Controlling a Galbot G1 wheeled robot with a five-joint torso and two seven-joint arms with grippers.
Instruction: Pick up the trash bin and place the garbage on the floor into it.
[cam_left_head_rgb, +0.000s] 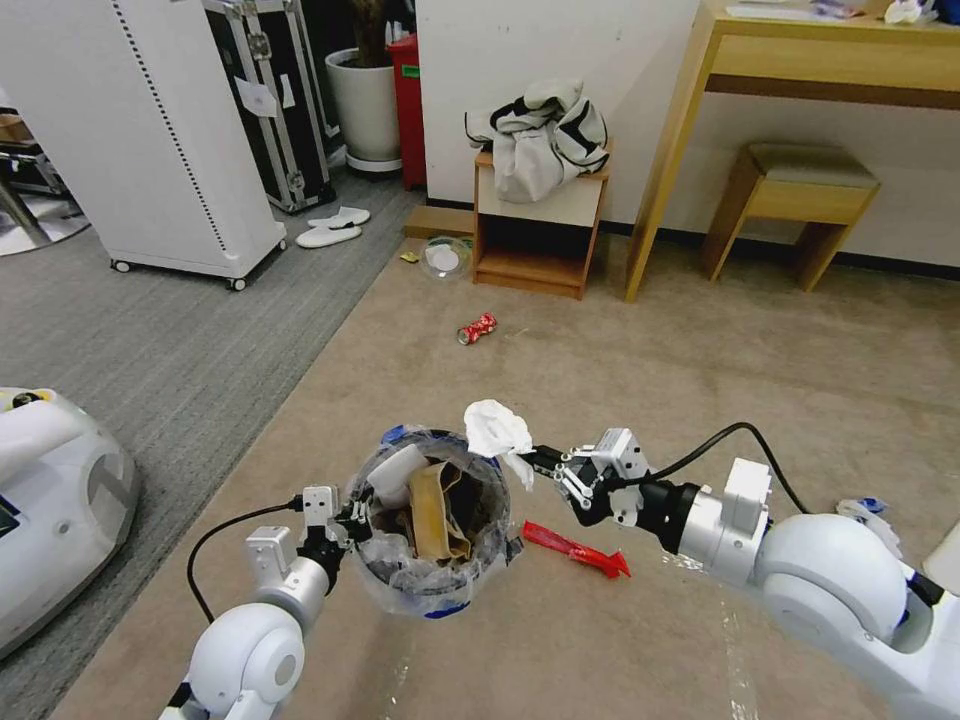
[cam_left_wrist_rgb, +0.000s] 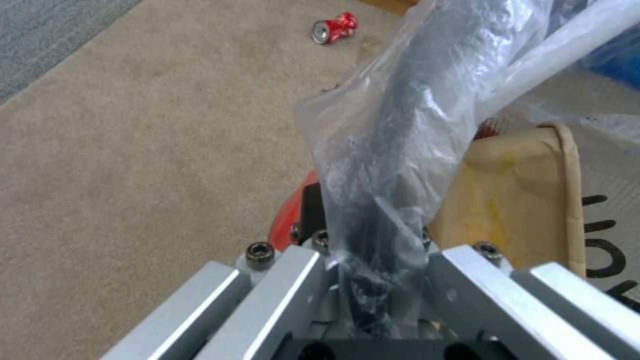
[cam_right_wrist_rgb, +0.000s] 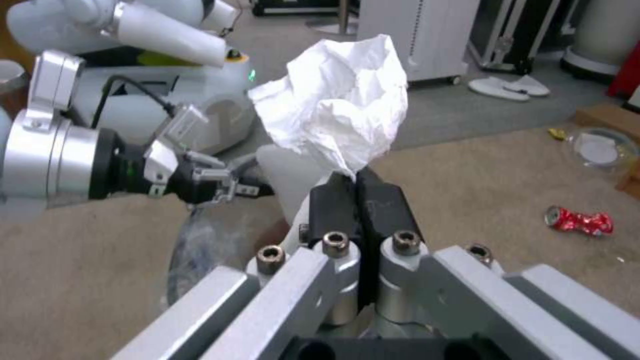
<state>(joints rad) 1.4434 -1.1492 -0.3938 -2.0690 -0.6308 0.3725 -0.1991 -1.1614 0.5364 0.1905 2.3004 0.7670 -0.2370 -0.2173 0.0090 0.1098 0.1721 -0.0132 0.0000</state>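
My left gripper (cam_left_head_rgb: 356, 520) is shut on the near-left rim of the trash bin (cam_left_head_rgb: 440, 590), pinching its crinkled clear liner (cam_left_wrist_rgb: 393, 150). A brown carton (cam_left_head_rgb: 440, 510) and other litter lie inside the bin. My right gripper (cam_left_head_rgb: 537, 462) is shut on a crumpled white tissue (cam_left_head_rgb: 497, 428), which hangs just above the bin's far-right rim. In the right wrist view the tissue (cam_right_wrist_rgb: 340, 105) stands above the closed pads (cam_right_wrist_rgb: 383, 200). A red wrapper (cam_left_head_rgb: 575, 548) lies on the beige floor (cam_left_head_rgb: 700, 380) right of the bin. A crushed red can (cam_left_head_rgb: 477, 328) lies farther ahead.
White slippers (cam_left_head_rgb: 332, 228) rest on the grey carpet at the back left, and a clear plastic item (cam_left_head_rgb: 445, 258) lies beside a small wooden shelf (cam_left_head_rgb: 535, 235) with a jacket on it. A wooden desk (cam_left_head_rgb: 800, 70) and stool (cam_left_head_rgb: 795, 195) stand at the back right. A white robot base (cam_left_head_rgb: 60, 500) sits to my left.
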